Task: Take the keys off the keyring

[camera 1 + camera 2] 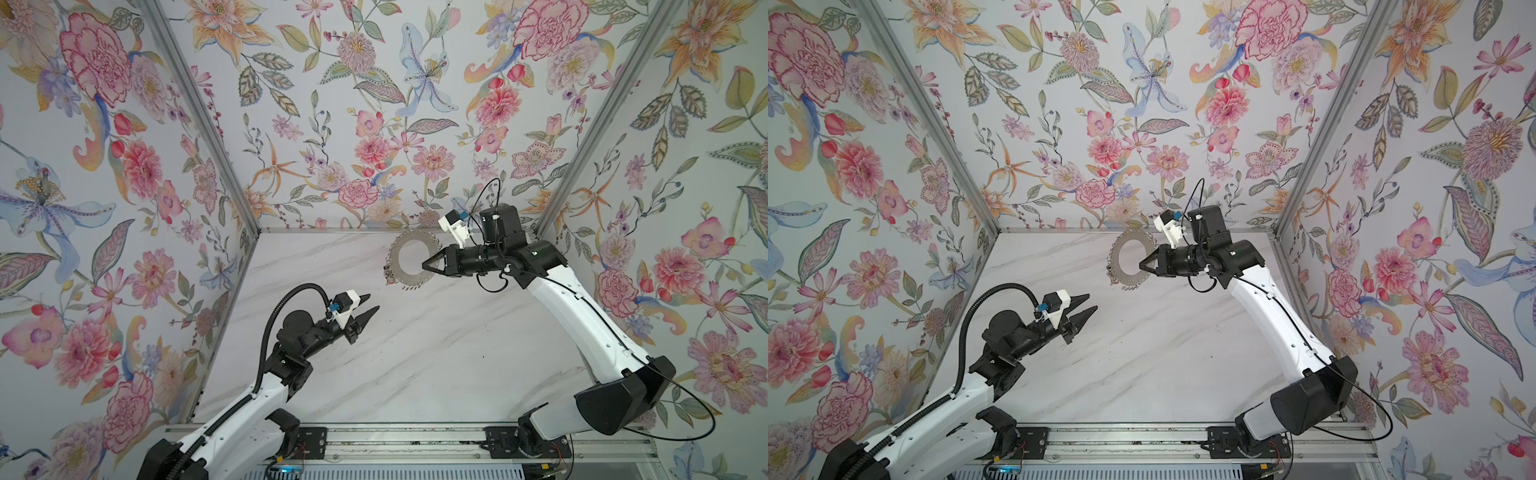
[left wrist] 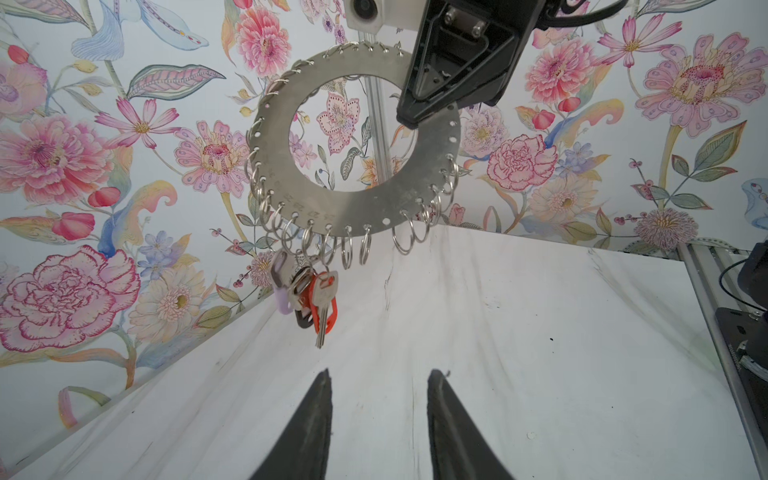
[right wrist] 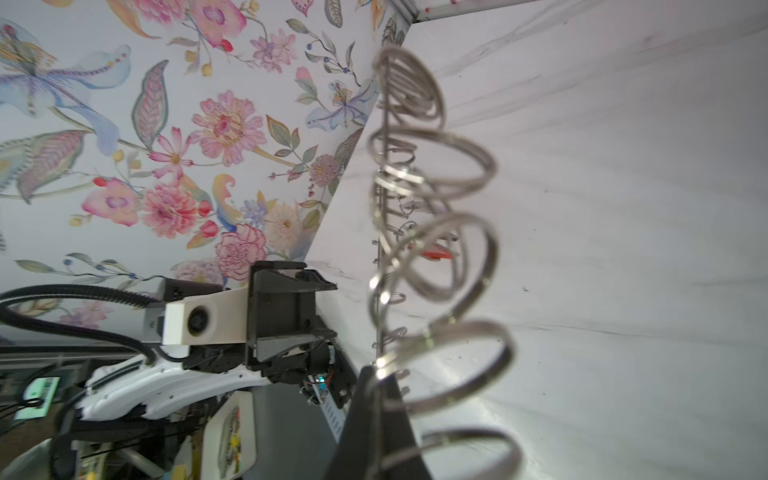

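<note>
The keyring [image 1: 409,277] [image 1: 1118,255] is a flat silver disc rimmed with wire loops, held upright in the air near the back wall. My right gripper [image 1: 424,264] [image 1: 1141,264] [image 3: 376,374] is shut on its rim. In the left wrist view the keyring [image 2: 357,203] fills the upper middle. The keys [image 2: 316,291] hang in a bunch from its lowest loops: an orange-red fob [image 2: 328,320], a silver key, a black tag and a lilac tag [image 2: 282,293]. My left gripper [image 1: 374,302] [image 1: 1092,302] [image 2: 380,374] is open and empty, lower and nearer than the keys [image 1: 390,276], apart from them.
A white marble tabletop [image 1: 415,353] lies under both arms. Floral walls close the back and both sides, with aluminium posts [image 1: 582,137] at the back corners. A metal rail [image 1: 407,440] carrying both arm bases runs along the front edge.
</note>
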`<state>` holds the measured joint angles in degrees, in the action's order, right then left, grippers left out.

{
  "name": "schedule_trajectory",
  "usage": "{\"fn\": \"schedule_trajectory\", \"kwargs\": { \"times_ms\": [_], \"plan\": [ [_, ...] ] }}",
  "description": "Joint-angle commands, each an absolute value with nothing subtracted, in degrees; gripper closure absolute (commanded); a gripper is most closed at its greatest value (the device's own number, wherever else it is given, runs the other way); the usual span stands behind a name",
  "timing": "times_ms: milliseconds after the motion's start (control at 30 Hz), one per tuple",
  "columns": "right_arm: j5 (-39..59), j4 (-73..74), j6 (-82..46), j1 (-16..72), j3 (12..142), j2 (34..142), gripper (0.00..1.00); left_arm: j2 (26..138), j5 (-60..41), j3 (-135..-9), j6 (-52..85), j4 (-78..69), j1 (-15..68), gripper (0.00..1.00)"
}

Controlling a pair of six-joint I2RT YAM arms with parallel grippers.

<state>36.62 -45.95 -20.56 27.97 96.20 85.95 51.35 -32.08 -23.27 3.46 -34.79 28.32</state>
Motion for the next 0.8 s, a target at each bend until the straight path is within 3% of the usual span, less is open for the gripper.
{"fn": "schedule_trajectory", "kwargs": {
  "times_ms": [0, 300, 767],
  "plan": [
    [24.5, -57.1, -9.9, 30.5, 102.6, 87.4, 1.00, 52.0, -30.9, -22.6, 3.8, -37.4, 28.7, 0.61],
    [11.1, -62.0, -4.6, 35.1, 109.6, 88.7, 1.00, 54.9, -31.6, -21.0, 6.3, -42.5, 30.7, 0.63],
    [8.2, -62.1, 7.3, 41.5, 108.9, 86.3, 1.00, 63.7, -26.7, -21.0, 6.6, -50.1, 37.4, 0.69]
  ]
}}
